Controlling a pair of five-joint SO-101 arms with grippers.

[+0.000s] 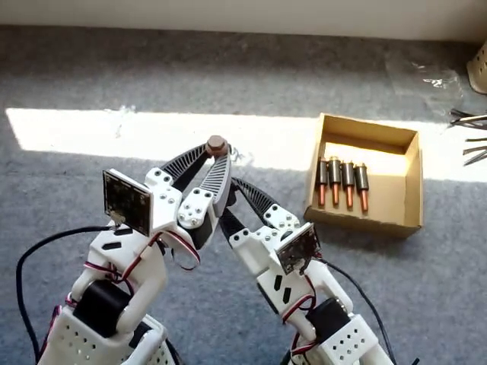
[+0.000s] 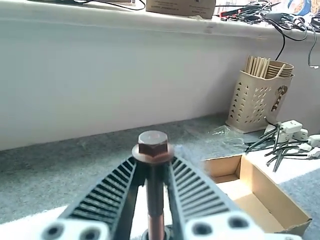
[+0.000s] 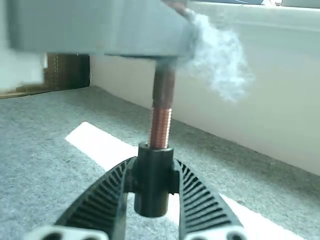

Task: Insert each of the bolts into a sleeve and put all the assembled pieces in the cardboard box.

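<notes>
**Bolt, sleeve and box: present state**

One copper-coloured bolt (image 2: 152, 149) with a hexagonal flanged head stands upright, head up, clamped between the fingers of the left gripper (image 2: 152, 172). Its threaded lower end meets the top opening of a black cylindrical sleeve (image 3: 151, 182), which is upright and pinched in the right gripper (image 3: 151, 167). The open-topped cardboard box (image 1: 364, 219) holds four assembled pieces (image 1: 342, 182) lying side by side and parallel, dark sleeves at one end and copper shafts protruding at the other.
</notes>
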